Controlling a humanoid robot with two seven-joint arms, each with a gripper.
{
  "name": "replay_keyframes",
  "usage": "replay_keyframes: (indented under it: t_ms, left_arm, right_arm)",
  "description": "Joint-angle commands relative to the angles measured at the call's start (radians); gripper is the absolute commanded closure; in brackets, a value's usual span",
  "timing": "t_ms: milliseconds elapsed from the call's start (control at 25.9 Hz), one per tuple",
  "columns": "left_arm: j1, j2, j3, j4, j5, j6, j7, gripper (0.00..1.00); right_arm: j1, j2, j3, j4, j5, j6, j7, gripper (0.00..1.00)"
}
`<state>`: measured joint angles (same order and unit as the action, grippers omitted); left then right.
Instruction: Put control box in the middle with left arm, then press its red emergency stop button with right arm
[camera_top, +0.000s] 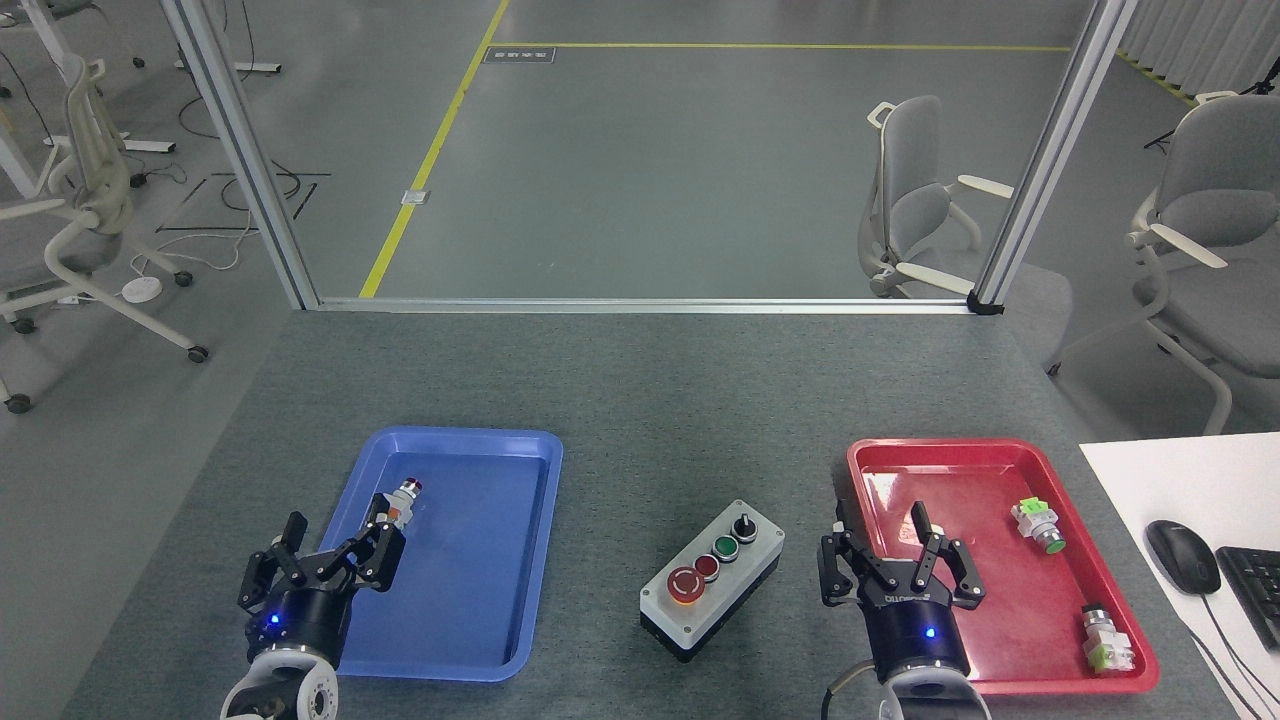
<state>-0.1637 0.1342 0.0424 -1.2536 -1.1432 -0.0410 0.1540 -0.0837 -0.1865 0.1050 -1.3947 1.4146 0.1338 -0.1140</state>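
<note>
The control box lies on the bare grey felt of the middle, between the two trays, turned diagonally. Its face carries a black knob, a green button, a small red button and the red emergency stop button at the near left end. My right gripper is open, to the right of the box and apart from it, over the left rim of the red tray. My left gripper is open over the left edge of the blue tray, holding nothing.
The blue tray holds a small loose push-button just beyond my left fingers. The red tray holds a small green-capped push-button and a small black-capped switch. A white desk with a mouse and a keyboard sits at the right edge.
</note>
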Motion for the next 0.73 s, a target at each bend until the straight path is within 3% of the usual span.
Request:
replay_keyframes:
  t_ms: [0, 193, 696]
  left_arm:
    - [0.000, -0.002, 0.001, 0.002, 0.007, 0.000, 0.002, 0.01]
    - [0.000, -0.002, 0.001, 0.000, 0.007, 0.000, 0.002, 0.01]
    - [-0.002, -0.002, 0.001, 0.000, 0.007, 0.000, 0.002, 0.01]
  right_arm:
    - [0.018, -0.013, -0.048, -0.017, 0.000, -0.005, 0.013, 0.03]
    - [0.031, -0.041, -0.070, -0.027, 0.000, -0.007, 0.017, 0.02]
    - [0.045, -0.039, -0.080, -0.030, -0.002, -0.016, 0.016, 0.02]
